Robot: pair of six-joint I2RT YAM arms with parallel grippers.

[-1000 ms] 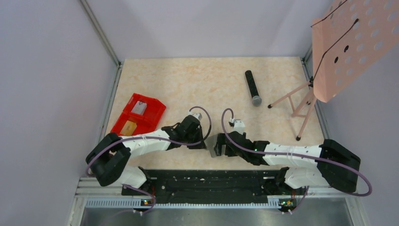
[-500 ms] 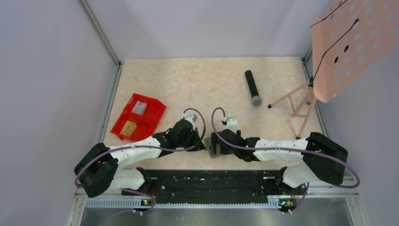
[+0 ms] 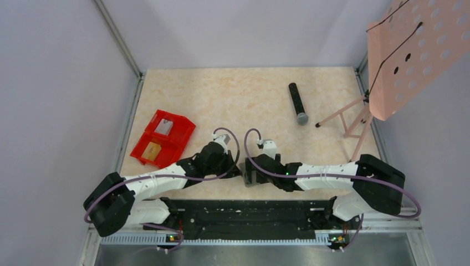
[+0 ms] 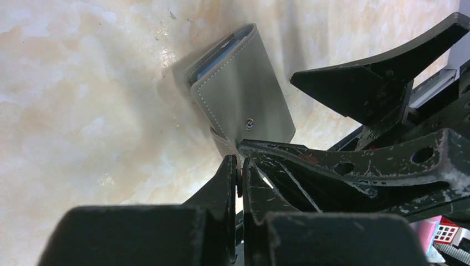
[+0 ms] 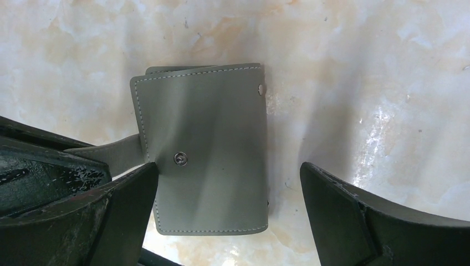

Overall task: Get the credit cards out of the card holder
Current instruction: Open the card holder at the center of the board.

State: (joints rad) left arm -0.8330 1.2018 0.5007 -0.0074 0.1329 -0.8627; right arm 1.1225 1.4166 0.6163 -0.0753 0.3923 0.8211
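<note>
At the middle of the worktop's near edge, tilted, its strap side lifted off the surface: the card holder (image 3: 249, 178), a small grey bifold folded shut, pale stitching along its borders. Seen in the left wrist view, thin blue cards (image 4: 212, 68) edge-on inside its open end. On the front face, a bare snap stud (image 5: 180, 159). From under the fold, a grey strap (image 5: 113, 155) reaching out sideways.

Left gripper (image 3: 235, 171) closed tight on that strap, fingers (image 4: 226, 178) almost touching with only the strap's end between them. Right gripper (image 5: 228, 170) spread wide above the card holder, one finger at its strap-side edge, the other well clear of the opposite edge, over bare worktop.

Worktop (image 3: 221, 94) pale beige with a marbled orange tint, glossy enough to throw soft glare in the wrist views. Plain lilac-grey walls (image 3: 55, 83) on the far, left and right sides, a metal rail (image 3: 128, 127) along the left edge.

Near the left edge, a red bin (image 3: 188, 128) with two compartments, a small item in each. Toward the far right corner, a black microphone (image 3: 297, 103) lying flat. At the right edge, a pink perforated music stand (image 3: 410, 50) on thin legs.
</note>
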